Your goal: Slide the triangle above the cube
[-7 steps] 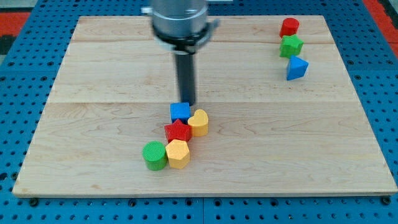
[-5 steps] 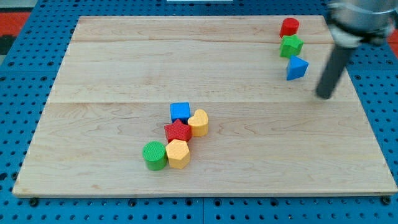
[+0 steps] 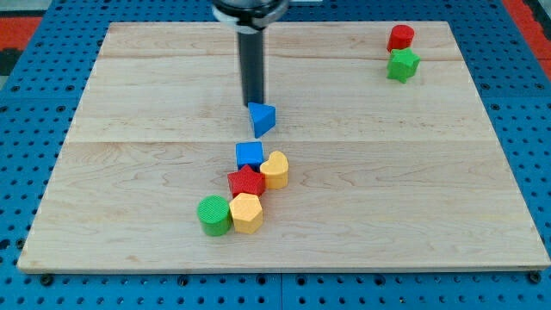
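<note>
- Near edge, lower centre of frame: green cylinder (image 3: 213, 214) w/ yellow hexagon-ish block (image 3: 247, 212) touching on its right side.
- Just above those: red star (image 3: 246, 182), w/ yellow heart (image 3: 275, 169) touching it at upper right. The four sit packed together as one cluster.
- Top of cluster: blue cube (image 3: 250, 155), touching star and heart. This is the ref block for the task.
- Just above cube, centre of frame: blue triangle (image 3: 263, 118). Sits slightly right of cube's centreline, narrow strip of bare wood between the two; not touching.
- Handling, judged: triangle looks small, rigid, light; should slide easily on smooth wooden board (image 3: 129, 172). No grip possible, push only. Best contact is a flat face, centred; off-centre push prob. spins it or lets it slip off the rod. Sloped faces make glancing contact likely.
- My tip (image 3: 254, 104): at triangle's upper-left edge, touching or v. nearly so; can't tell which. Rod rises straight toward top of frame. Plain rod, nothing to spread or close, holds nothing.
- Task status, judged: triangle already sits above cube, so approx. done; small nudge toward frame left would line it up better. Risk: pushing down-frame would ram it into cube and disturb cluster.
- Far, upper right of frame: green star-ish block (image 3: 402, 65), then red cylinder (image 3: 400, 37) just above it, close or touching. Well apart from the rest.
</note>
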Robot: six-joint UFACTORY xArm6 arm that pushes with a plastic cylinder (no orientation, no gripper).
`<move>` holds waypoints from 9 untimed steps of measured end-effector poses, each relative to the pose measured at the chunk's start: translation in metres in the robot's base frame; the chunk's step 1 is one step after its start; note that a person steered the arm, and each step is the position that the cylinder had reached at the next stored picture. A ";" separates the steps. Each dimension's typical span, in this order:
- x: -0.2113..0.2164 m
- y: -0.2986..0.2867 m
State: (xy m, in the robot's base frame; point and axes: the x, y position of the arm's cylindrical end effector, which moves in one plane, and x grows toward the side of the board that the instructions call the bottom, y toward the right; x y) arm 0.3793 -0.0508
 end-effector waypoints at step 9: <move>-0.101 0.330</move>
